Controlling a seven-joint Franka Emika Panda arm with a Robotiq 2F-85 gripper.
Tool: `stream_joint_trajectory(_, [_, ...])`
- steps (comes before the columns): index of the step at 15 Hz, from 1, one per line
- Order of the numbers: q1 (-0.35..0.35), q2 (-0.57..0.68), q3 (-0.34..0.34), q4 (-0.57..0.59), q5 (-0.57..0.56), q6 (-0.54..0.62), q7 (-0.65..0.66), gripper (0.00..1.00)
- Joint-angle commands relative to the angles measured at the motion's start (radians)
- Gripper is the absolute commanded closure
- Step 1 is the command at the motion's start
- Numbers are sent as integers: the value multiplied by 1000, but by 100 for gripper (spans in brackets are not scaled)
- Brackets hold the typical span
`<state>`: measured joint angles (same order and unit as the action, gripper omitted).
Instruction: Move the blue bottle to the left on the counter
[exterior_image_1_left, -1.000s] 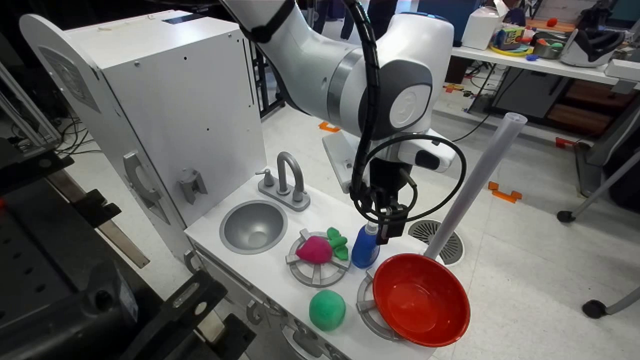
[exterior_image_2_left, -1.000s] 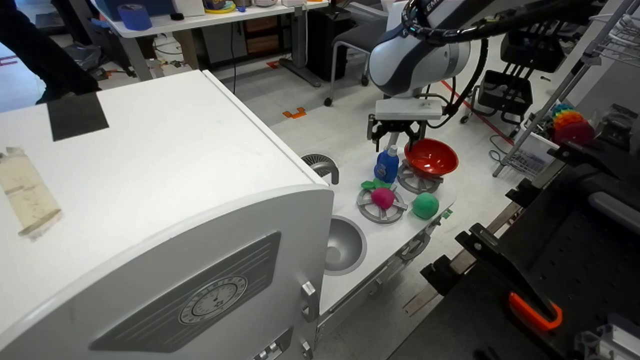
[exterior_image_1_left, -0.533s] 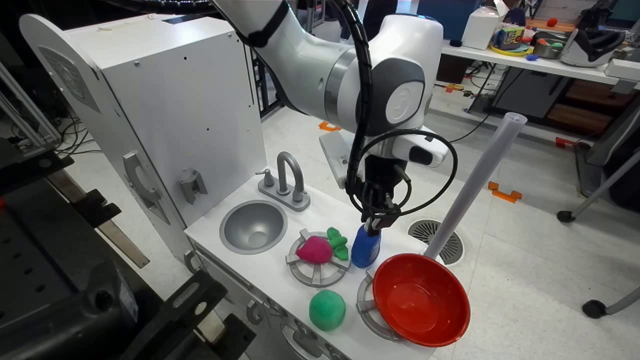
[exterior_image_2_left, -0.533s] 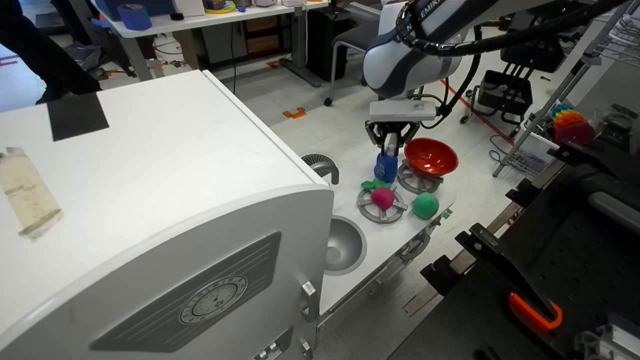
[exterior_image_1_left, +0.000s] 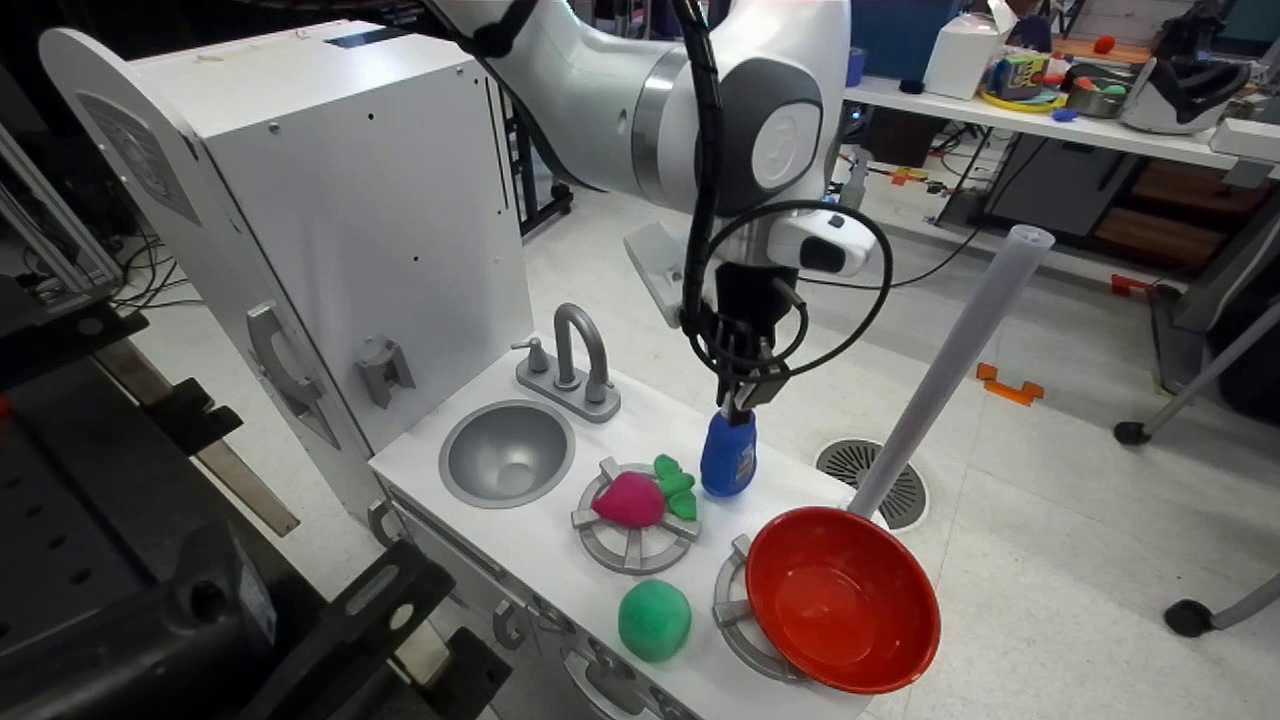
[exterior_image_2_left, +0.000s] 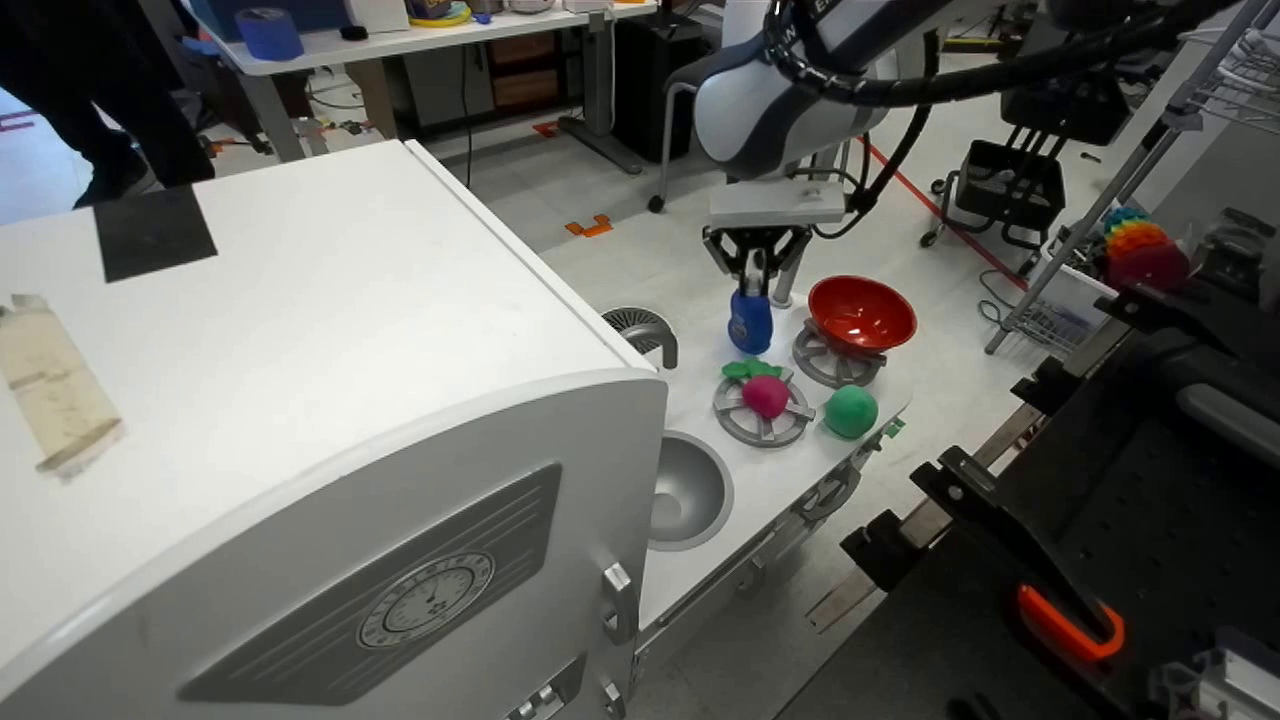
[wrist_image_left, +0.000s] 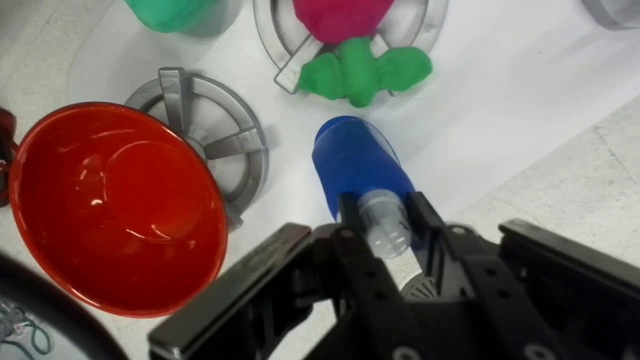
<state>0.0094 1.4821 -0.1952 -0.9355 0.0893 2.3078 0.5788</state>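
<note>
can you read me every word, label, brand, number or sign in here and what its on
"AN", seemingly, partly hidden lettering: robot arm.
Blue bottle: print too blurred to read.
Round dial on the tall white cabinet: markings too small to read.
Nothing else legible.

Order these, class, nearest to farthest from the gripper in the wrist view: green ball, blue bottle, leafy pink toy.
1. Blue bottle: held by its top in the gripper.
2. Leafy pink toy: at top centre.
3. Green ball: at upper left, partly cropped.
</note>
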Motion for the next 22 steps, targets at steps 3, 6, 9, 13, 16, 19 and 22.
stream_joint_trajectory(3, [45,25,37,121,-13,-35,17,93])
stream_joint_trajectory(6, [62,24,73,113,-4,-50,13,93])
stream_joint_trajectory(9, [73,3,101,46,0,-39,10,93])
stream_joint_trajectory(13, [77,5,103,10,-2,-36,11,93])
stream_joint_trajectory(16, [81,5,93,-6,-8,-37,12,93])
stream_joint_trajectory(19, [81,5,84,-13,-12,-36,13,93])
stream_joint_trajectory(22, [86,5,73,-19,-19,-28,18,63])
